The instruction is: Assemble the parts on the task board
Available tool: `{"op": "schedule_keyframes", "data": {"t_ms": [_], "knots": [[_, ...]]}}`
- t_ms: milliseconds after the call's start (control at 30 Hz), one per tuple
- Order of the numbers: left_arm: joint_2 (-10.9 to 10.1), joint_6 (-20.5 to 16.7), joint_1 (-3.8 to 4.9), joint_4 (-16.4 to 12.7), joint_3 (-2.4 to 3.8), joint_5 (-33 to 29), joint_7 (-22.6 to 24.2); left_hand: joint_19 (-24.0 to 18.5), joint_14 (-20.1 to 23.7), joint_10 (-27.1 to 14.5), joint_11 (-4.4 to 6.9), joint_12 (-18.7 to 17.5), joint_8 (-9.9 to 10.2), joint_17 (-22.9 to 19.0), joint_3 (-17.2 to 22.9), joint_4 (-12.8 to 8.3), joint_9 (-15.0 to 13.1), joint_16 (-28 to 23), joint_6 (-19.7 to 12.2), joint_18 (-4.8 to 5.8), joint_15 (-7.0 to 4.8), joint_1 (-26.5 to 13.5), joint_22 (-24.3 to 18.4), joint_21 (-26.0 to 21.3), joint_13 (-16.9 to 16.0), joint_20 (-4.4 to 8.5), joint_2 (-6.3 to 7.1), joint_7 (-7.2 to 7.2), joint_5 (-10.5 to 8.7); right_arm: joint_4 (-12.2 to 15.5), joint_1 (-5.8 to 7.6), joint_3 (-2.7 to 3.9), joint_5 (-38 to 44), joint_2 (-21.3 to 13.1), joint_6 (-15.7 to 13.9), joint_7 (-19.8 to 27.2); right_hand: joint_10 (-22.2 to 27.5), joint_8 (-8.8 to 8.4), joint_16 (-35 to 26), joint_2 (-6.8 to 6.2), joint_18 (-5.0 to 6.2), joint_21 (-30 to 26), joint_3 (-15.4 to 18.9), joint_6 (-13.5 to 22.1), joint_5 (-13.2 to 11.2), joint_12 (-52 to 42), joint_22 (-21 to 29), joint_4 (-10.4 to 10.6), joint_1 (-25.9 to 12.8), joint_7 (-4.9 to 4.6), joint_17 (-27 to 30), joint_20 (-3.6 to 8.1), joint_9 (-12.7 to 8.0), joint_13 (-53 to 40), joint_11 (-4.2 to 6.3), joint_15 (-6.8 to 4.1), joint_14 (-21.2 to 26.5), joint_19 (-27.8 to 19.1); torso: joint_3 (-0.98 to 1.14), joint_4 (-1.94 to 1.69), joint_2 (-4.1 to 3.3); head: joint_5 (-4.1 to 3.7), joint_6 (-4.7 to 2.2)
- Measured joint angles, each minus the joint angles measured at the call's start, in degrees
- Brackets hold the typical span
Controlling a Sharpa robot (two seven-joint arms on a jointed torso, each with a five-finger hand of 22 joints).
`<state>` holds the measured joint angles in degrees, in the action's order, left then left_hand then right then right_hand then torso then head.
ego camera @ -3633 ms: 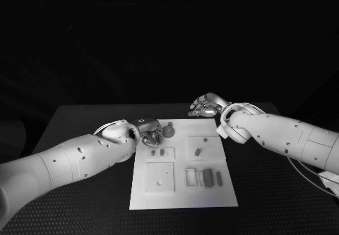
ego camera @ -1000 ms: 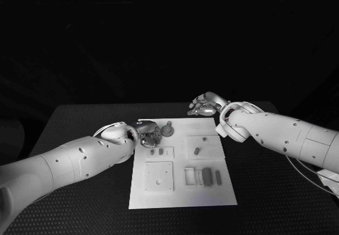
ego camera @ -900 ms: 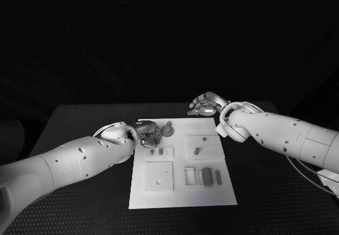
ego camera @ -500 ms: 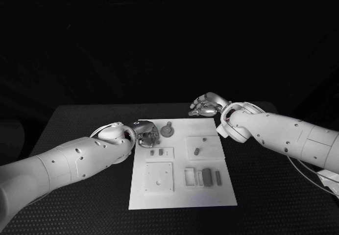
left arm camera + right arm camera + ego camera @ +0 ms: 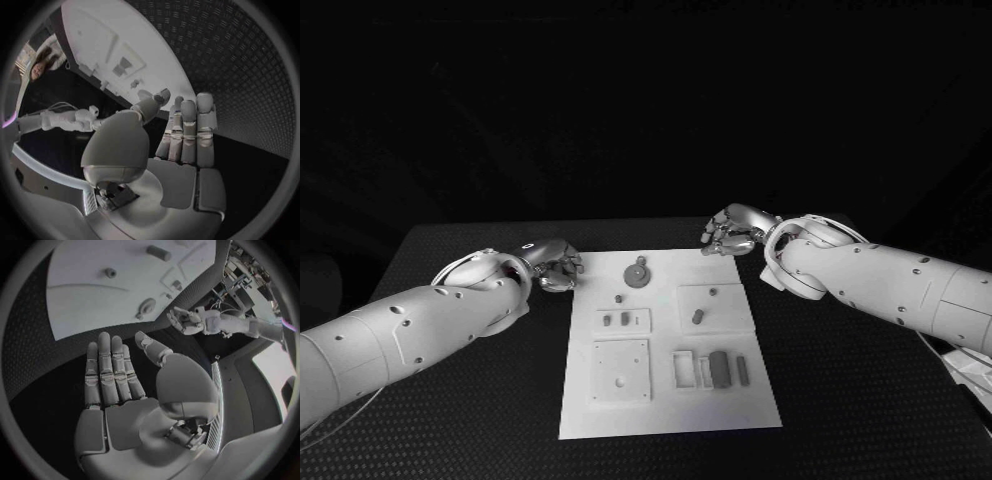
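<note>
The white task board [image 5: 661, 400] lies in the middle of the table. A round grey part with a short stem [image 5: 636, 273] lies flat near its far edge. Small pegs sit in two raised squares [image 5: 620, 320] [image 5: 697, 315], and dark bars [image 5: 720, 364] lie beside a slotted block. My left hand [image 5: 553, 265] hovers off the board's far left corner, fingers curled and thumb apart [image 5: 181, 145], holding nothing. At the far right corner is my right hand [image 5: 737, 232], part curled and holding nothing [image 5: 119, 385]. The right wrist view takes in the board [image 5: 81, 295], the round part [image 5: 147, 306] and my left hand [image 5: 184, 320].
A square plate with holes [image 5: 623, 368] occupies the board's near left. Black textured table [image 5: 848, 400] surrounds the board on all sides. In the left wrist view the board [image 5: 87, 25] lies beyond the fingertips.
My left hand has drawn back to the left, off the board and away from the round part, which stays lying on the board. The right hand has come slightly nearer the board's corner.
</note>
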<state>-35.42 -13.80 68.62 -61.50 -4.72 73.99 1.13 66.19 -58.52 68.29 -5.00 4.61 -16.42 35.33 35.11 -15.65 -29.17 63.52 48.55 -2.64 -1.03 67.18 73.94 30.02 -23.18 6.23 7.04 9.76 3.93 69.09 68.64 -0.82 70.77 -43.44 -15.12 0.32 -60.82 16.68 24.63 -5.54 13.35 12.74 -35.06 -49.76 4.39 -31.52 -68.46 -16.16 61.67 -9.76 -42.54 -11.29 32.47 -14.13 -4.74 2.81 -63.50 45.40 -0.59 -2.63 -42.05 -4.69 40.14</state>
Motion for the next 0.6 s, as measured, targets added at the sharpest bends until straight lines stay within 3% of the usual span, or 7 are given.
{"op": "schedule_keyframes", "data": {"t_ms": [67, 100, 167, 300, 333, 500, 600], "knots": [[-0.98, -0.43, 0.39, -0.15, 0.15, -4.98, 0.35, -0.92, 0.65, -0.16, -0.26, 0.0, 0.0, -0.94, -0.23, 0.23, -0.2, -2.07, 0.16, 0.0, 0.26, -0.75, -1.11, -1.91, -0.31, -0.27, -0.01, 0.16, 0.0, 0.53, -0.21, -0.09, 2.31, -0.74, 0.51, 0.0, -0.54, 0.0, 0.21, -0.07, 0.02, 0.0, -0.21, -0.12, 0.0, 1.22, 0.13, -0.21, 0.49, 0.11, -0.81, 0.02, -0.04, 0.42, 0.15, -0.49, -1.09, 1.45, 0.02, 0.02, 0.0, -0.05, -0.15], [-1.45, -0.62, 0.53, -0.26, 0.24, -7.6, 0.55, -1.1, 0.71, -0.23, -0.33, 0.0, -0.26, -1.43, -0.41, 0.23, -0.34, -3.25, 0.16, 0.0, 0.31, -0.82, -1.81, -3.0, -0.52, -0.29, -0.07, 0.16, 0.0, 0.83, -0.31, -0.13, 3.35, -1.12, 0.73, 0.0, -1.11, 0.0, 0.64, 0.09, 0.67, 0.0, -0.26, -0.35, 0.0, 2.13, 0.13, -0.16, 0.65, 0.34, -1.35, 0.03, -0.08, 0.76, 0.19, -0.93, -1.98, 2.46, 0.03, 0.04, 0.0, -0.11, -0.21], [-2.43, -0.92, 0.7, -0.75, 0.45, -13.74, 1.12, -1.89, 1.13, -0.22, -0.34, 0.0, -0.49, -2.25, -0.61, 0.3, -0.55, -5.27, 0.36, 0.0, 0.74, -1.39, -2.97, -4.81, -0.88, -0.55, -0.64, 0.36, 0.0, 1.67, -0.45, -0.36, 5.47, -1.95, 1.12, 0.05, -1.57, 0.0, 0.88, -0.11, 0.91, 0.0, -0.56, -0.35, 0.0, 4.28, 0.12, -0.19, 1.03, 0.35, -2.1, 0.14, -0.21, 1.5, -0.07, -1.52, -2.89, 3.8, 0.02, 0.04, 0.0, -0.19, -0.35], [-3.76, -0.89, 0.78, -2.07, 0.52, -23.7, 2.71, -2.02, 1.12, -0.39, -0.51, 0.0, -0.5, -3.1, -0.69, 0.38, -0.72, -7.91, 0.36, 0.0, 0.73, -2.09, -4.6, -7.23, -1.38, -0.59, -0.89, 0.36, 0.0, 4.23, -0.92, -1.14, 9.35, -3.59, 1.3, 0.16, -1.53, 0.0, 2.64, -0.1, 0.91, 0.71, -0.77, -0.36, 0.0, 9.27, -0.23, -0.13, 2.1, 0.36, -4.04, 1.07, -0.64, 3.13, -1.15, -2.6, -5.65, 7.38, -0.01, 0.04, 0.0, -0.23, -0.45], [-4.14, -0.83, 0.78, -2.69, 0.52, -26.13, 3.2, -2.02, 1.12, -0.53, -0.65, 0.0, -0.5, -3.23, -0.9, 0.38, -0.76, -8.41, 0.36, 0.0, 0.73, -2.33, -4.91, -7.7, -1.48, -0.59, -1.13, 0.36, 0.0, 5.1, -1.12, -1.44, 10.74, -4.0, 1.28, 0.17, -2.14, 0.0, 3.22, -0.37, 0.91, 1.09, -0.77, -0.57, 0.0, 10.27, -0.35, -0.12, 2.49, 0.22, -4.63, 1.52, -0.72, 3.37, -1.01, -2.92, -6.45, 8.47, -0.04, 0.03, 0.0, -0.23, -0.46], [-5.14, -0.66, 0.77, -4.64, 0.5, -32.64, 4.58, -2.02, 1.14, -0.53, -0.65, 0.0, -0.5, -3.33, -1.05, 0.41, -0.77, -9.22, 0.36, 0.0, 0.75, -2.61, -5.45, -8.45, -1.59, -0.6, -1.41, 0.36, 0.0, 7.07, -1.6, -2.77, 16.92, -4.66, 0.97, 0.03, -4.65, 0.0, 5.45, -0.42, 0.91, 1.64, -0.77, -1.63, 0.0, 13.0, -0.74, -0.12, 3.14, 0.6, -6.55, 2.92, -0.98, 3.93, -0.28, -4.04, -8.77, 11.89, -0.1, 0.08, -0.02, -0.12, -0.49], [-5.42, -0.55, 0.76, -5.24, 0.5, -34.89, 5.22, -2.02, 1.32, -0.82, -0.94, -0.02, -0.49, -3.33, -1.27, 0.31, -0.82, -9.66, 0.36, 0.0, 0.93, -2.61, -5.66, -8.94, -1.59, -0.61, -1.41, 0.36, 0.0, 7.09, -1.64, -3.63, 20.2, -4.7, 0.58, -0.32, -5.02, 0.0, 5.96, -0.42, 0.91, 1.65, -0.77, -1.89, 0.0, 14.49, -0.88, -0.12, 3.14, 0.74, -7.13, 3.32, -1.23, 4.3, -0.27, -3.97, -9.11, 12.87, -0.13, 0.17, -0.04, -0.01, -0.51]]}}
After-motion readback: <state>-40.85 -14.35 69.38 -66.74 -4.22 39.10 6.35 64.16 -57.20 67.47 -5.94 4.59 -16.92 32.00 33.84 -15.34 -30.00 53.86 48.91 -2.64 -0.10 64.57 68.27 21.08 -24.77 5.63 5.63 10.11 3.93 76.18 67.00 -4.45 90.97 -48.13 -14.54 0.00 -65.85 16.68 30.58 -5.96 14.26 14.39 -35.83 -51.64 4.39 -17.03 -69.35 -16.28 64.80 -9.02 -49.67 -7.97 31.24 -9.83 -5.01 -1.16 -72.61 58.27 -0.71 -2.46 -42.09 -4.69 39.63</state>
